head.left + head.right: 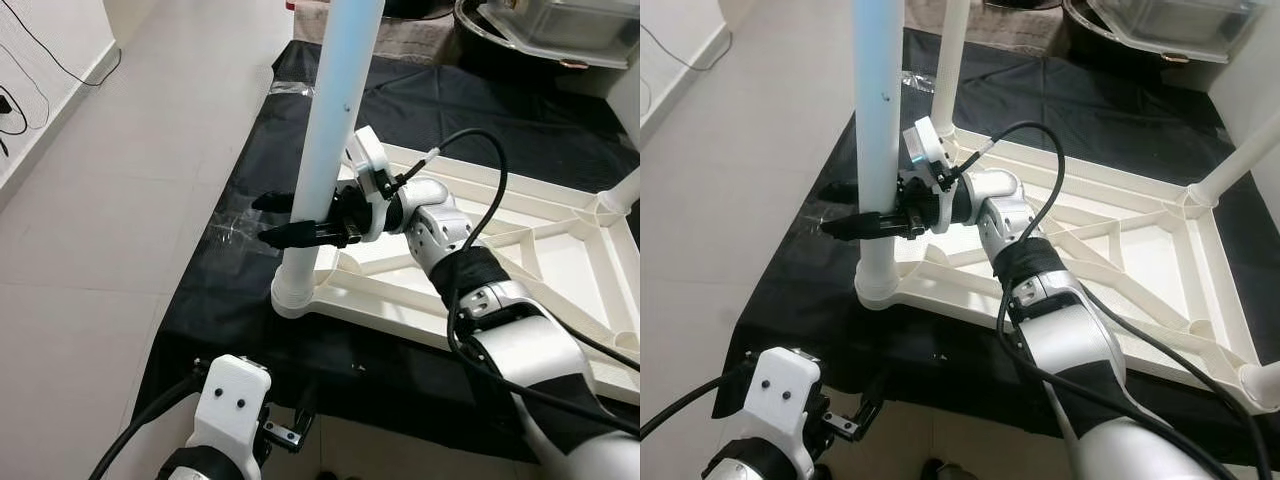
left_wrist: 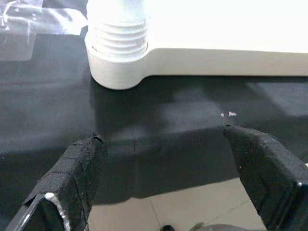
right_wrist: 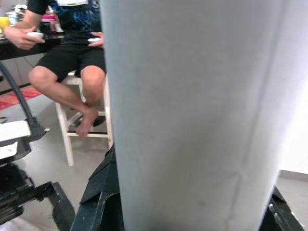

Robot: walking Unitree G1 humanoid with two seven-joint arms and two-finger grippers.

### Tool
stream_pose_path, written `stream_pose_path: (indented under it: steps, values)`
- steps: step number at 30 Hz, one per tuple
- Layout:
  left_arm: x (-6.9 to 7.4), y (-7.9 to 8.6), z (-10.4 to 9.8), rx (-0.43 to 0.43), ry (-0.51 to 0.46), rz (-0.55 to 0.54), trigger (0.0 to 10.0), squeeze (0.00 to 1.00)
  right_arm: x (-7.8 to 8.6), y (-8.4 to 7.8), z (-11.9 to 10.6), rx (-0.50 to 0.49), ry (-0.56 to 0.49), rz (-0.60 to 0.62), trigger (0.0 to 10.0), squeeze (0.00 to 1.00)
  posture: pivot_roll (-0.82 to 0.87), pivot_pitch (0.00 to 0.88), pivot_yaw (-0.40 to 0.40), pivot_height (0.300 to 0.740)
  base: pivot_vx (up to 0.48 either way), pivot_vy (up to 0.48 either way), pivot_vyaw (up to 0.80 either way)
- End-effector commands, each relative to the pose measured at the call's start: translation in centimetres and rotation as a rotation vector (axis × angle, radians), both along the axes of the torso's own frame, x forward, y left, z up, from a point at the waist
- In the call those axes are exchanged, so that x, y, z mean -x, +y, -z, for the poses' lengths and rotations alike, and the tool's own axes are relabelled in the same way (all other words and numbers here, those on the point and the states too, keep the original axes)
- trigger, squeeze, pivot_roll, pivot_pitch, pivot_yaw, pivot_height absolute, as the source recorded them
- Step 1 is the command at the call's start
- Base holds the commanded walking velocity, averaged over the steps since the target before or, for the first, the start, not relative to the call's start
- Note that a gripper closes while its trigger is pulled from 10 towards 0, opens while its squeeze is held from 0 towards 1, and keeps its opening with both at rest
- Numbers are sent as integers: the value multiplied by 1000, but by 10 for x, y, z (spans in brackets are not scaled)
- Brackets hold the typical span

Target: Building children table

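Table leg (image 1: 335, 110) standing upright in the corner socket (image 1: 295, 290) of the upturned white tabletop (image 1: 560, 260), centre of the head views.

The tabletop lies underside up on a black sheet (image 1: 230, 290) spread over a table, so its ribbed frame and sockets face upward for fitting legs. The right gripper (image 1: 285, 220) reaches in from the right and holds the leg low down, one black finger on each side of the tube, jaws closed around it; gripping near the base probably gives it purchase to turn the leg into its thread. In the left wrist view the threaded collar (image 2: 120, 36) shows above the socket, so the leg looks not fully seated. The left gripper (image 2: 163, 178) hovers low at the sheet's near edge, jaws wide and empty. A person on a stool (image 3: 72, 62) sits beyond the leg in the right wrist view.
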State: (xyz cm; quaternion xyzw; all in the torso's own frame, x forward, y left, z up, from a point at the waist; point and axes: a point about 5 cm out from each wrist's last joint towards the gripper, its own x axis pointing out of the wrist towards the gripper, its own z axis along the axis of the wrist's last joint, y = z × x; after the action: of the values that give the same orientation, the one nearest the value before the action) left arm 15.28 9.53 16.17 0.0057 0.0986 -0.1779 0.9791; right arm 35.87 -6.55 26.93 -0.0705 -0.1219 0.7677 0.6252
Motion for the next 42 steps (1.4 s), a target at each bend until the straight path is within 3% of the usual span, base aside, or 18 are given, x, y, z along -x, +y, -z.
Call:
stream_pose_path:
  steps: [1, 9, 12, 16, 17, 19, 21, 22, 24, 25, 26, 28, 29, 34, 35, 38, 42]
  values:
    - [1, 0, 4, -10, 22, 6, 10000, 0, -2, -10, 53, 79, 161, 127, 10000, 0, 241, 259, -119, 740, 0, 0, 0]
    - [-6, 1, 6, -13, 10, 6, 10000, 0, -7, -14, 59, 49, 122, 318, 10000, 0, 231, 227, -110, 740, 0, 0, 0]
    - [-9, 3, 7, -16, 4, 6, 10000, 0, -11, -16, 60, 18, 110, 455, 10000, 0, 226, 222, -109, 740, 0, 0, 0]
    - [-11, 3, 8, -16, 0, 2, 10000, 0, -16, -17, 59, -5, 132, 561, 10000, 0, 215, 208, -105, 740, 0, 0, 0]
    - [-13, 3, 8, -17, -4, -2, 10000, 0, -22, -19, 59, -30, 167, 677, 10000, 0, 212, 204, -105, 740, 0, 0, 0]
    - [-13, 3, 8, -17, -4, -2, 10000, 0, -22, -19, 59, -30, 167, 677, 10000, 0, 212, 204, -105, 740, 0, 0, 0]
    - [-17, 4, 9, -18, -13, -7, 10000, 0, -33, -22, 65, -80, 285, 993, 10000, 0, 197, 191, -102, 740, 0, 0, 0]
    - [-17, 4, 9, -18, -13, -7, 10000, 0, -33, -22, 65, -80, 285, 993, 10000, 0, 197, 191, -102, 740, 0, 0, 0]
    - [-20, 5, 9, -19, -21, -10, 10000, 0, -39, -27, 74, -159, 416, 1325, 10000, 0, 197, 187, -105, 740, 0, 0, 0]
    - [-20, 5, 9, -19, -21, -10, 10000, 0, -39, -27, 74, -159, 416, 1325, 10000, 0, 197, 187, -105, 740, 0, 0, 0]
    - [-21, 4, 9, -19, -24, -10, 10000, 0, -40, -26, 78, -193, 454, 1422, 10000, 0, 196, 185, -106, 740, 0, 0, 0]
    - [-21, 4, 9, -19, -24, -10, 10000, 0, -40, -26, 78, -193, 454, 1422, 10000, 0, 196, 185, -106, 740, 0, 0, 0]
    - [-22, 4, 9, -18, -32, -11, 10000, 0, -41, -20, 80, -261, 477, 1581, 10000, 0, 202, 185, -108, 740, 0, 0, 0]
    - [-23, 3, 8, -17, -38, -13, 10000, 0, -42, -15, 81, -289, 480, 1690, 10000, 0, 206, 184, -109, 740, 0, 0, 0]
    - [-24, 4, 7, -18, -43, -15, 10000, 0, -42, -10, 81, -302, 478, 1780, 10000, 0, 211, 187, -114, 740, 0, 0, 0]
    - [-24, 5, 7, -18, -45, -16, 10000, 0, -41, -7, 78, -316, 476, 1837, 10000, 0, 213, 188, -113, 740, 0, 0, 0]
    - [-23, 5, 8, -15, -46, -13, 10000, 0, -38, 2, 70, -347, 481, 2016, 10000, 0, 212, 190, -112, 740, 0, 0, 0]
